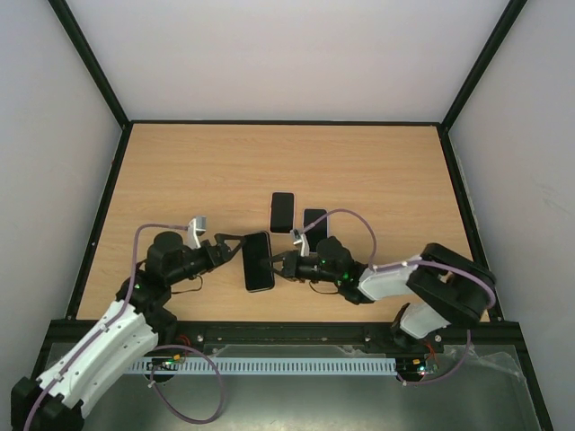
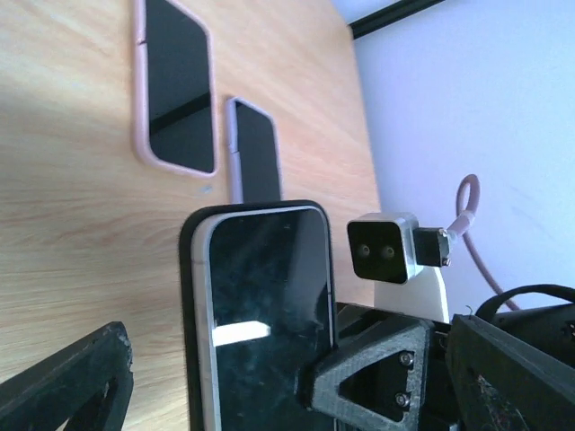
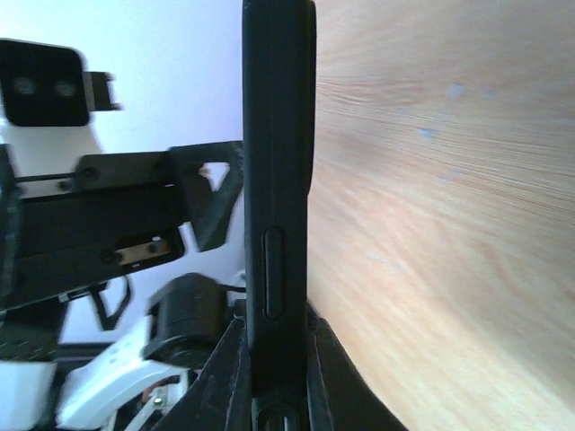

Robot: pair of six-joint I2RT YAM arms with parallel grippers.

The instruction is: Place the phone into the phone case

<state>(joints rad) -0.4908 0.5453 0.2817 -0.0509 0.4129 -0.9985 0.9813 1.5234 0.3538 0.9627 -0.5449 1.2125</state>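
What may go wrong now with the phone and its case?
Only the right pincer grips the phone, at one edge; it may slip or tilt. The left pincer stands open beside it, giving no support. Two pink-cased phones lie just beyond; a push might bump them.

Pink-cased phone (image 1: 282,212), second phone (image 1: 314,223) beyond

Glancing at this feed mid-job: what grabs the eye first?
The black-cased phone at the near middle of the table, pinched at its right edge by the shut right gripper, while the left gripper stands open at its other side. Just behind lie two pink-rimmed handsets, flat and untouched.
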